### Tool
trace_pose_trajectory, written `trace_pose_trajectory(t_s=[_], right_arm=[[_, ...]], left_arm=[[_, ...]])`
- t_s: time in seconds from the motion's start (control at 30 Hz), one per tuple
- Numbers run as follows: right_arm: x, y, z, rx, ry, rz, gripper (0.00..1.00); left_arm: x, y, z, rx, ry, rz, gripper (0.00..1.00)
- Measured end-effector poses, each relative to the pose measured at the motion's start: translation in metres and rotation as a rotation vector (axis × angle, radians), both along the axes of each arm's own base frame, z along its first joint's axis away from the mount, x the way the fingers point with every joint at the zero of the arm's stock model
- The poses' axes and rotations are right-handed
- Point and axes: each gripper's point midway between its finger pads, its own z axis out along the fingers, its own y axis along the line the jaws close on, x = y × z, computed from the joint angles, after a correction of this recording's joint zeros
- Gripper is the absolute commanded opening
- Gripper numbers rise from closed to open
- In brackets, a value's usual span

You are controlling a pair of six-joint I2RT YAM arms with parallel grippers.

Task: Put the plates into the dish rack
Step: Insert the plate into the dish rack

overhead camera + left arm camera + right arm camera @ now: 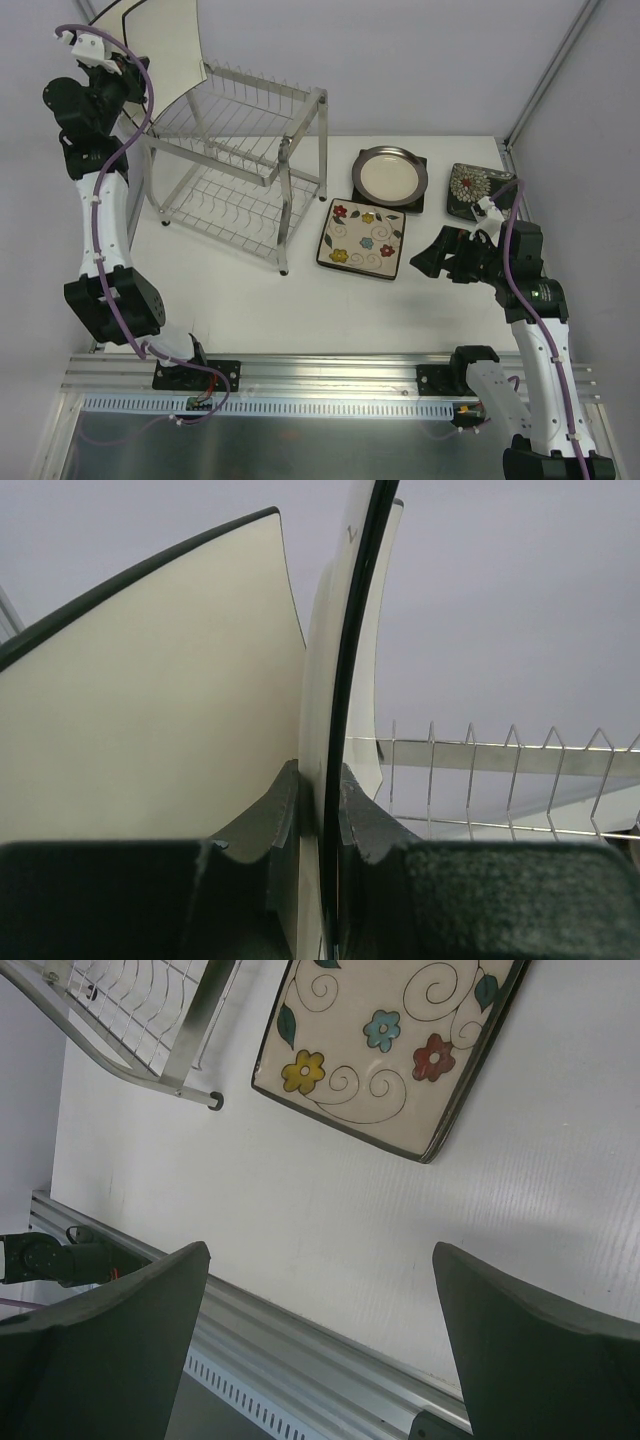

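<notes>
My left gripper [128, 68] is shut on the edge of the white square black-rimmed plate [165, 45], held upright high above the left end of the silver dish rack [240, 165]. In the left wrist view the plate [160, 710] runs edge-on between my fingers [280, 810], with the rack's top wires [500, 760] below right. My right gripper [428, 258] is open and empty, hovering right of the cream flowered plate [362, 238], which also shows in the right wrist view [390, 1040]. The round grey-rimmed plate [390, 175] rests on a dark square plate [417, 200]. The dark plate with white blooms [470, 188] lies far right.
The rack's near foot [213, 1100] stands on the white table close to the flowered plate. A metal rail [330, 375] runs along the table's near edge. Grey walls close in on the left, back and right.
</notes>
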Motion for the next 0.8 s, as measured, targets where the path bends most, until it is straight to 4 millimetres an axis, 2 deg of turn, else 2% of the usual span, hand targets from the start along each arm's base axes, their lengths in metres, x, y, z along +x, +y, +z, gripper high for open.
trace_pose_trajectory(t_s=[0.8], right_arm=[[0.000, 0.000, 0.001, 0.000, -0.004, 0.000, 1.00]], left_arm=[[-0.018, 0.006, -0.013, -0.017, -0.017, 0.067, 0.00]])
